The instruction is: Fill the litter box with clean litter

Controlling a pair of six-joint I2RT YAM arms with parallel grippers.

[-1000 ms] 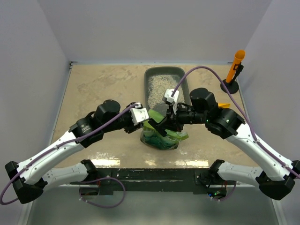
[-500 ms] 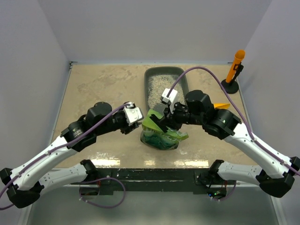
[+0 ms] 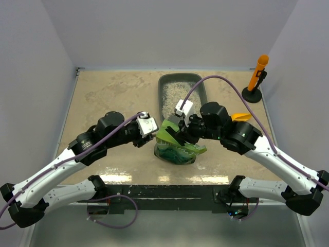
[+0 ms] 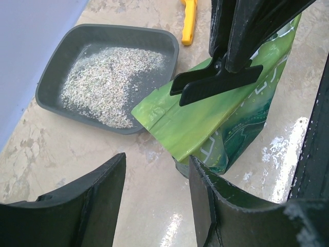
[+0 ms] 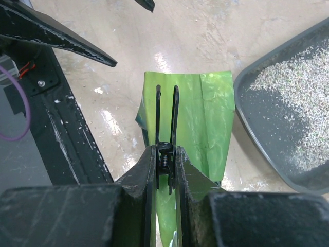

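The dark grey litter box (image 3: 170, 78) lies at the back centre with pale clean litter (image 3: 174, 95) spread in it. It also shows in the left wrist view (image 4: 51, 87) with litter (image 4: 108, 77), and in the right wrist view (image 5: 267, 144). A glossy green bag (image 3: 177, 148) stands in front of it, its top folded over. My right gripper (image 3: 180, 137) is shut on a black clip (image 5: 165, 110) that sits at the bag's folded top (image 4: 205, 110). My left gripper (image 4: 157, 180) is open and empty, just left of the bag.
An orange tool (image 3: 257, 72) stands in a black holder at the back right. A yellow object (image 3: 241, 117) lies right of the litter box, behind my right arm, and shows in the left wrist view (image 4: 189, 20). The table's front edge is close to the bag.
My left gripper has drawn back to the left, away from the bag. My right gripper with the clip has shifted slightly left over the bag's top.
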